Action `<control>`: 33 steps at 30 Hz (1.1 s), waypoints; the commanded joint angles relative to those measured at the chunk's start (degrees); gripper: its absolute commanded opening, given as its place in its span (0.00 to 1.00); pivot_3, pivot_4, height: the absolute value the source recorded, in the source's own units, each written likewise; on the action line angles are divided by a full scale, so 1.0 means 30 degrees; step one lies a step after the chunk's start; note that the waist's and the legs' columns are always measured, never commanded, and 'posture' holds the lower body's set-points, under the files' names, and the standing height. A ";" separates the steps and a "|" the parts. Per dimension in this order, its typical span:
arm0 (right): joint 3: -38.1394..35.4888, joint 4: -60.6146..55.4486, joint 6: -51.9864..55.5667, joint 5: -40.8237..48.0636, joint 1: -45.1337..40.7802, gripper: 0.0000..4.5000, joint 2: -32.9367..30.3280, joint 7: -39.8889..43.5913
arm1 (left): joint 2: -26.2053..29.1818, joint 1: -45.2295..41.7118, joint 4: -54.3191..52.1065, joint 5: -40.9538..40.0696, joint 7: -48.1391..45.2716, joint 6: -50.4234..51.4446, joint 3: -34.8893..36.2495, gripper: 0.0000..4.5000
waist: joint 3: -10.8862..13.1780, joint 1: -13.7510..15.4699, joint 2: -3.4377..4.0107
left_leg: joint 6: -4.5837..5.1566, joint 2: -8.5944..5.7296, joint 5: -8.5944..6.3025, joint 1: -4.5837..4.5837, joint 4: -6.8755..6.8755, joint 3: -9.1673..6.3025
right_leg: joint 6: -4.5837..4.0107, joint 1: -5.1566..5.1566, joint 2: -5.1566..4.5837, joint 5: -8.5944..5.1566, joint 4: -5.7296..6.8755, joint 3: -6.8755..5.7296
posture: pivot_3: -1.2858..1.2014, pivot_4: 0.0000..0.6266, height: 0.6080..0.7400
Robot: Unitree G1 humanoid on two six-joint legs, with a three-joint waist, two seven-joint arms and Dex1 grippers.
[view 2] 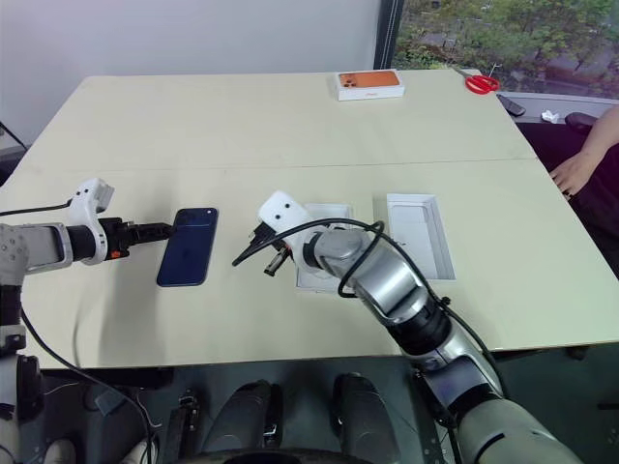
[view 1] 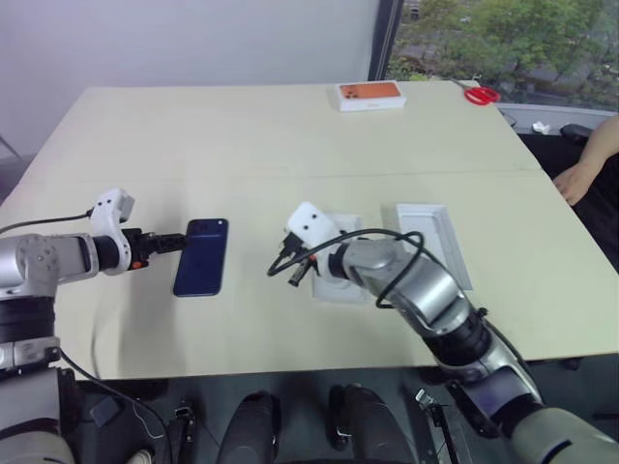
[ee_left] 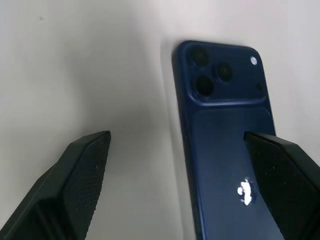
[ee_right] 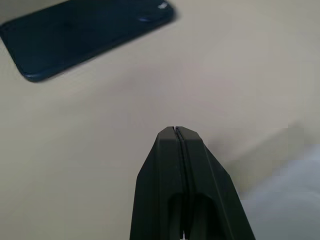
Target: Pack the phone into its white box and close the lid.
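Observation:
The dark blue phone (view 1: 201,256) lies back up on the table, left of centre, its camera cluster (ee_left: 210,72) at the far end. My left gripper (view 1: 172,241) is open at the phone's left side. One finger (ee_left: 80,175) is over bare table and the other (ee_left: 285,175) over the phone's back. My right gripper (ee_right: 175,132) is shut and empty. It hangs over the table right of the phone and points toward it. A shallow white piece (view 1: 433,242) with a white inside lies to the right. Another white piece (view 1: 338,288) lies partly under my right forearm. I cannot tell which is the box and which the lid.
A white box with an orange phone picture (view 1: 370,95) and red scissors (view 1: 481,94) lie at the table's far edge. A person's hand (view 1: 578,179) rests at the right edge. Open table lies between the phone and the white pieces.

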 commanded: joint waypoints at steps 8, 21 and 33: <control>0.1898 0.4033 -0.3044 -0.2047 -0.1151 0.00 0.2093 0.1417 | -0.2576 0.0114 -0.1520 -0.1691 -0.1156 0.4524 0.0062 0.99 | -0.0004 0.0163 0.0007 | -0.0007 -0.0084 0.0003 0.0120 0.0004 -0.0004 | 0.0007 0.0128 -0.0117 -0.0005 0.0008 0.0010 | 0.52 0.24 1.00; 0.1821 0.6504 -0.4795 -0.3524 -0.1034 0.00 0.3509 0.2362 | -0.5280 0.0825 -0.2132 -0.4697 0.0909 0.5555 0.2138 0.99 | -0.0036 0.0051 0.0011 | -0.0014 -0.0197 0.0002 0.0204 -0.0004 -0.0058 | 0.0056 0.0222 -0.0274 -0.0033 0.0009 0.0012 | 0.52 0.24 1.00; 0.1498 0.6215 -0.4836 -0.4258 -0.0570 0.00 0.3491 0.2882 | -0.4629 0.0682 -0.1844 -0.4921 0.1837 0.5555 0.3025 0.99 | -0.0035 -0.0007 0.0012 | -0.0019 -0.0197 0.0002 0.0203 -0.0034 -0.0074 | 0.0054 0.0209 -0.0273 -0.0033 0.0004 0.0010 | 0.52 0.24 1.00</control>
